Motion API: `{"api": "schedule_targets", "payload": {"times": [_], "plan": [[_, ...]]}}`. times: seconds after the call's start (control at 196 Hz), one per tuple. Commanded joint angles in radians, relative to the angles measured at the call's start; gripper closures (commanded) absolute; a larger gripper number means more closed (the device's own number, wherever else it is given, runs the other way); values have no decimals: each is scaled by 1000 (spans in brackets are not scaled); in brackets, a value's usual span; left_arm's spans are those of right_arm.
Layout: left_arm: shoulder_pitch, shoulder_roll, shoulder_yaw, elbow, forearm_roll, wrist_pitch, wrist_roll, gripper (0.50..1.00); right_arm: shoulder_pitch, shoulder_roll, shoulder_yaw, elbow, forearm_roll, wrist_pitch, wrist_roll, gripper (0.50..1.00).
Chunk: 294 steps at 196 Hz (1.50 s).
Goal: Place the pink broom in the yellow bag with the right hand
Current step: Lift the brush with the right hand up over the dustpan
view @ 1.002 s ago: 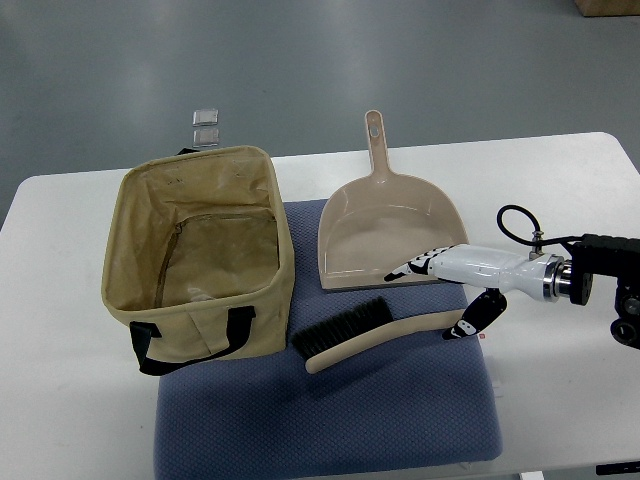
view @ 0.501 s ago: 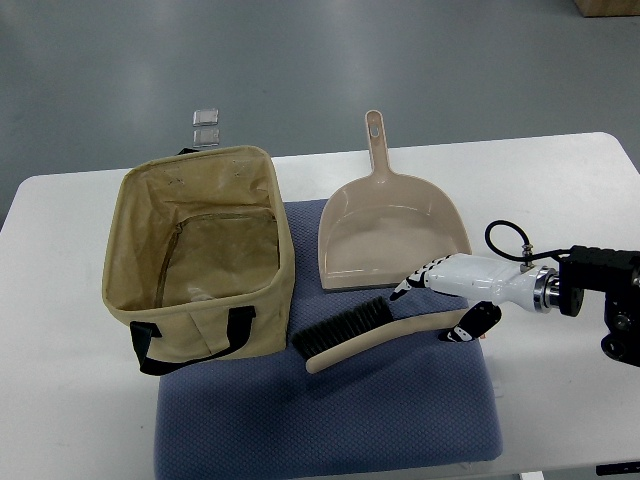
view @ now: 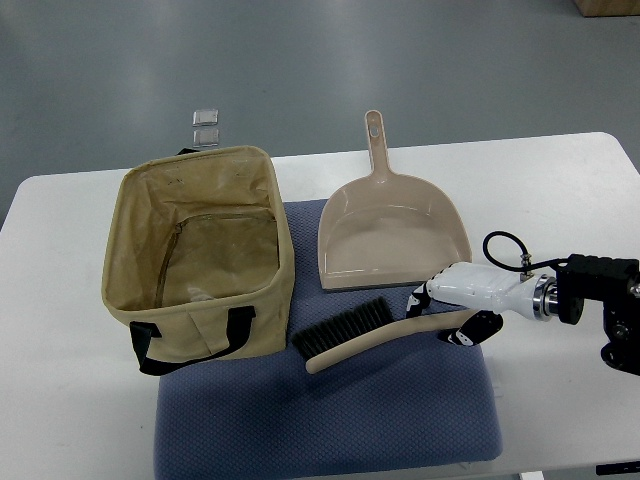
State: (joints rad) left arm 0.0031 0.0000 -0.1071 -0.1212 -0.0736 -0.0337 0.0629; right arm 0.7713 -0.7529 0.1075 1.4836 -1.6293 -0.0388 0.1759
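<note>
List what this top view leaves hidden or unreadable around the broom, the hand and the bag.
- Broom handle end: covered by the right hand; whether the fingers grip it cannot be told.
- Right arm: cut off by the right edge.
- Yellow bag near inner wall: hidden by its own rim.
- Two small clear items beyond the table: too small to identify.

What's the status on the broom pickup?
Right hand closing around broom handle, grasp unconfirmed. Broom flat on mat. Bag open, path clear. Left hand unseen.

Right robot hand [view: 447,311] reaches in from right edge, low, fingers curled.
</note>
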Motion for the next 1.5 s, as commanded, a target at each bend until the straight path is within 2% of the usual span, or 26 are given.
{"api": "schedule_targets", "payload": {"times": [0.0,0.056,0.302,0.516,0.874,1.043,1.288,1.497], "plan": [[0,0,0,0,0,0,0,500,3,0,0,-2,-3,-1,-9,942],[0,0,0,0,0,0,0,500,5,0,0,-2,-3,-1,-22,1000],[0,0,1,0,0,0,0,500,5,1,0,-29,-4,-30,-26,1000],[0,0,0,0,0,0,0,500,19,-26,18,-35,5,-84,-18,1000],[0,0,0,0,0,0,0,500,177,-180,84,-37,78,-92,59,1000],[0,0,0,0,0,0,0,500,310,-229,104,-49,138,-82,73,1000],[0,0,0,0,1,0,0,500,549,-200,104,-135,184,14,71,1000],[0,0,0,0,0,0,1,500,664,-36,100,-164,178,19,67,1000]]}}
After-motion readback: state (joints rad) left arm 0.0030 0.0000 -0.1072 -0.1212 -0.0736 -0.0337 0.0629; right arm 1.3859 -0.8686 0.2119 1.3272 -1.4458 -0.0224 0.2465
